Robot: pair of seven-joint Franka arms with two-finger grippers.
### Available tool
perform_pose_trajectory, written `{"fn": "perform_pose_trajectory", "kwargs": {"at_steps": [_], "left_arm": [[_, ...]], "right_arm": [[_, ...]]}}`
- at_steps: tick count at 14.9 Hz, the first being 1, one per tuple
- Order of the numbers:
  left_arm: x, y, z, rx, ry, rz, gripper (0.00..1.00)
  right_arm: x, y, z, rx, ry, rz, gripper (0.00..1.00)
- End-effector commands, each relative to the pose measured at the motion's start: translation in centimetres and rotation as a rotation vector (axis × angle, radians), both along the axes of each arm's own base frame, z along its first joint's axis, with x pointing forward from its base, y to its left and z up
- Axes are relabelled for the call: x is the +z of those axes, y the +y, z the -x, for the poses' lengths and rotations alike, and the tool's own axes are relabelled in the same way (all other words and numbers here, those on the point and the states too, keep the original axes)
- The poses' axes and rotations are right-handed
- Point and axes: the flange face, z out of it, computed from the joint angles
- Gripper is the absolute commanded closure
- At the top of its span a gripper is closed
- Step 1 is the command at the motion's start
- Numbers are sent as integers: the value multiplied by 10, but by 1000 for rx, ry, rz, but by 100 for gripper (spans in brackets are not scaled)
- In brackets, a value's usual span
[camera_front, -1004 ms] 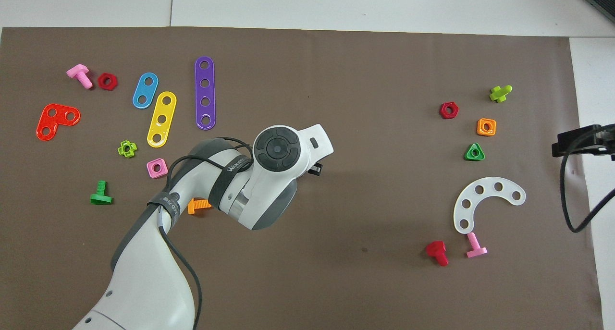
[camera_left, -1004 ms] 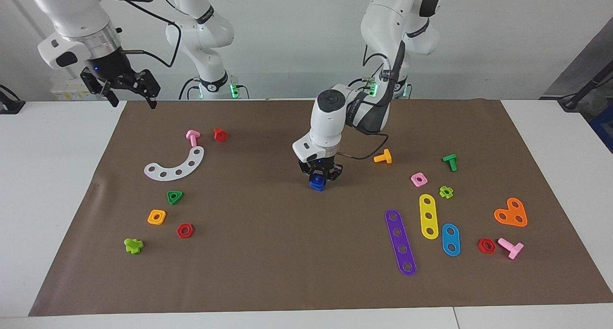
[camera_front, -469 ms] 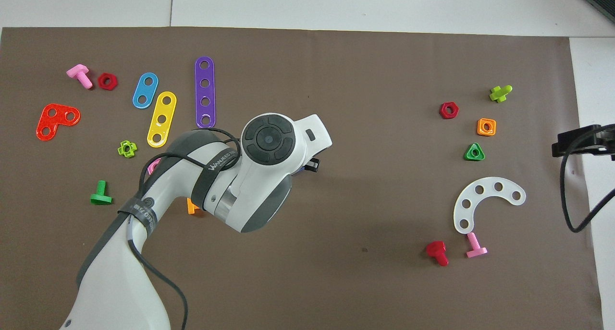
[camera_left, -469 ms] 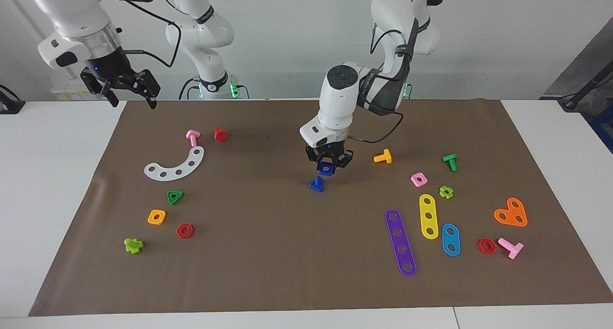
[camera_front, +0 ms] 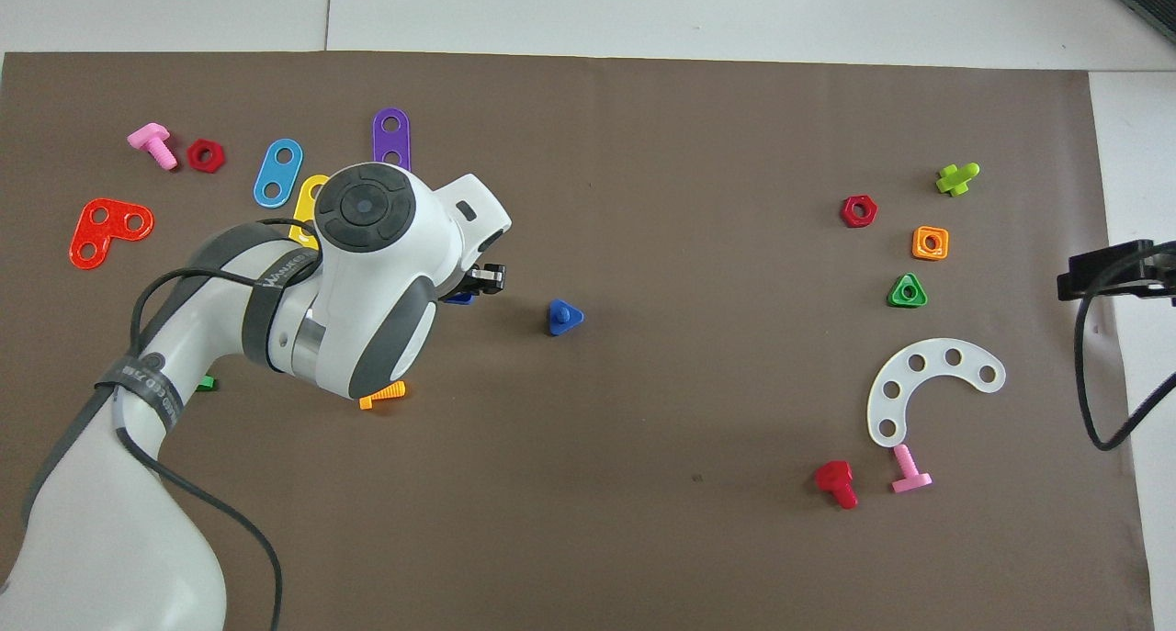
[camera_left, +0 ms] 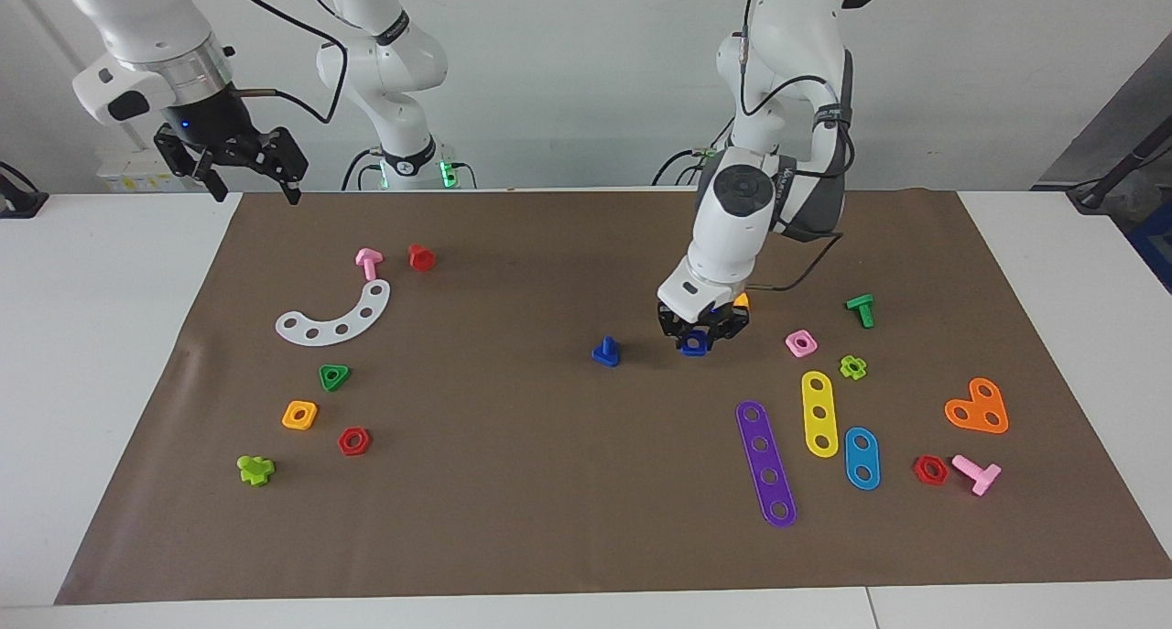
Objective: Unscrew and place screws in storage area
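The bolt (camera_left: 605, 352) stands head-down, shaft up, on the bare brown mat (camera_left: 549, 482) near the table's middle, touched by nothing. The left gripper (camera_left: 696, 340) hangs low just beside it, toward the left arm's end, its fingers pinched on a blue square nut (camera_left: 694, 342). The storage area (camera_left: 316, 373), marked by the white curved strip (camera_left: 337, 318), lies well apart toward the right arm's end. The right gripper (camera_left: 245, 167) waits raised over the mat's corner nearest its base, fingers spread, holding nothing.

White wall (camera_left: 568, 70) — white table (camera_left: 110, 336)
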Motion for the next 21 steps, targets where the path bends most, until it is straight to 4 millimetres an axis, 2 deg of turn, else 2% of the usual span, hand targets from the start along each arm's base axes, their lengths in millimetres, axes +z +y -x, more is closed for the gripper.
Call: {"fn": "perform_pose_trajectory", "kwargs": {"at_steps": [1,3,6,8,9,10,11,12,14,15,18,19,21], "left_arm": [[-13,33,12,34,-52,25,75],[-28,61,13,56,-54,24,75],[-39,78,17,42,-35,14,73],[-48,90,20,56,-24,9,69],[-51,95,22,61,-31,11,67],[-53,95,23,59,-49,17,50],[-52,95,22,61,-65,23,24],[-52,95,21,59,-66,23,12],[-49,91,18,58,-72,25,6],[-43,91,16,58,-79,28,1],[-20,96,18,64,-81,28,0],[-6,100,20,67,-77,26,0],[29,125,19,39,-89,23,0]], "right_arm": [[-13,34,-9,73,-8,-30,0],[-30,83,-22,107,-44,-53,0],[-67,161,-41,109,-57,-53,0],[-94,225,-49,83,-105,-67,0],[-117,260,-54,49,-119,-71,0],[-141,293,-58,19,-141,-82,0],[-167,321,-59,11,-151,-87,0],[-187,344,-57,30,-156,-91,0],[-226,374,-54,42,-164,-96,0],[-236,386,-51,63,-172,-99,0],[-291,427,-37,122,-167,-93,0],[-300,430,-34,134,-163,-88,0],[-312,425,-31,143,-153,-79,0]]}}
